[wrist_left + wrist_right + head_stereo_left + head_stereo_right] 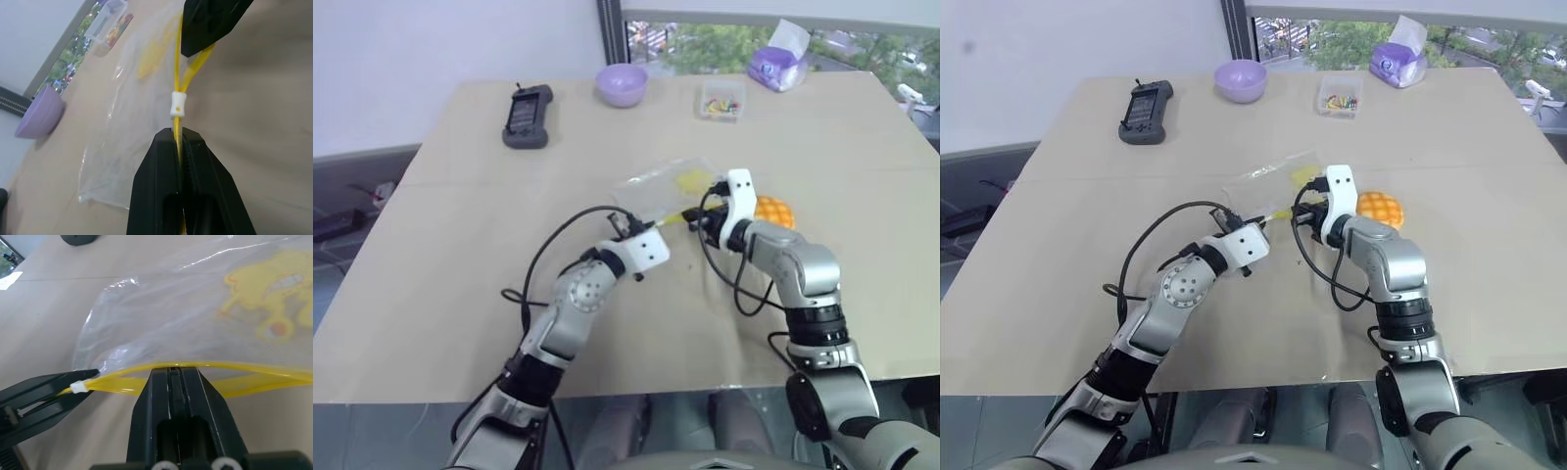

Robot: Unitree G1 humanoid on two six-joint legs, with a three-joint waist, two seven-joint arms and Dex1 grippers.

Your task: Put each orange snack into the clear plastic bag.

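Observation:
The clear plastic bag [668,184] lies mid-table, with yellow print and a yellow zip strip [179,78] along its near edge. My left gripper [179,133] is shut on the strip's end, just behind the small white slider [178,104]. Pinching the same strip a short way further along, my right gripper [173,368] is shut too, and the strip bows apart between the two grips. The left gripper's fingers [46,396] also appear in the right wrist view. The orange snack [776,210], a round bun with a grid top, sits on the table just right of the right hand.
At the table's far side stand a black handheld device [528,116], a purple bowl [622,84], a small clear box of colourful bits [722,99] and a purple-white tissue pack [778,64]. The table's near edge [607,397] runs below both arms.

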